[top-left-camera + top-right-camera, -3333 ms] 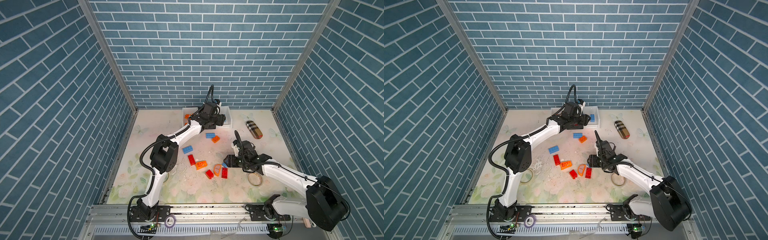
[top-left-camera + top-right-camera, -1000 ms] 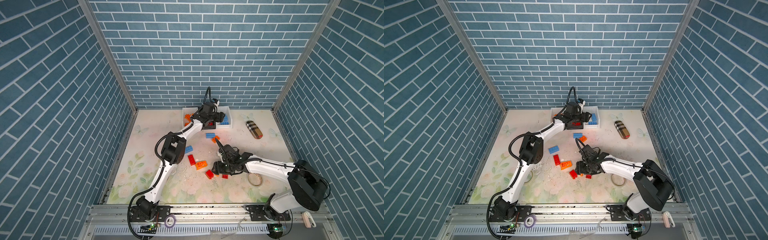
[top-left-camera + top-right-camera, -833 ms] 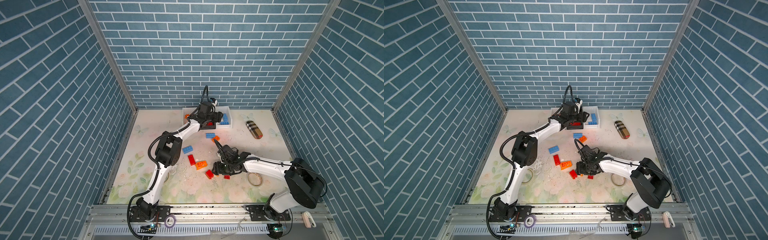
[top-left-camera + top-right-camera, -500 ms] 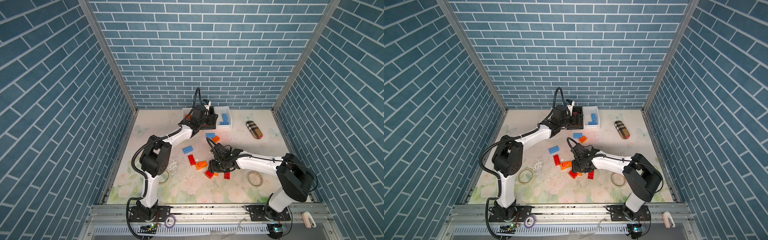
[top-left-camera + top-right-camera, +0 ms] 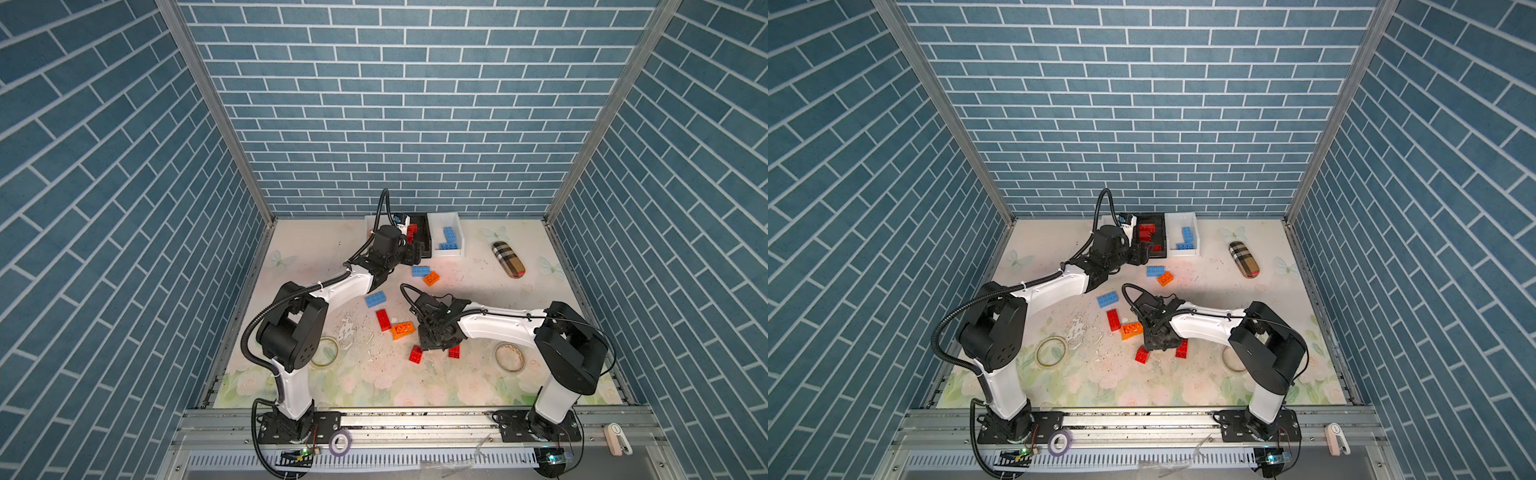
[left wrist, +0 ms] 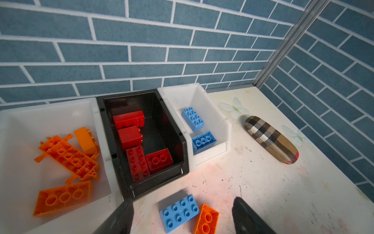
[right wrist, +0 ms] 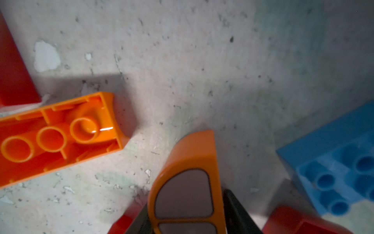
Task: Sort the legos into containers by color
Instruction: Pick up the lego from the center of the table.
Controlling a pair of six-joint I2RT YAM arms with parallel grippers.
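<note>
My right gripper is closing around the orange window piece; my left gripper stands wide above 1 blue brick

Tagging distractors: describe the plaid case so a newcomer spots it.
Look along the back brick wall to the white bin holding blue bricks. Beside it, toward the right wall, an oblong case lies flat on the table. It alone is tan plaid, rounded and studless.

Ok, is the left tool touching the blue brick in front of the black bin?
Apart. The left wrist view shows a clear gap between each finger of the open left tool and the blue brick.
</note>
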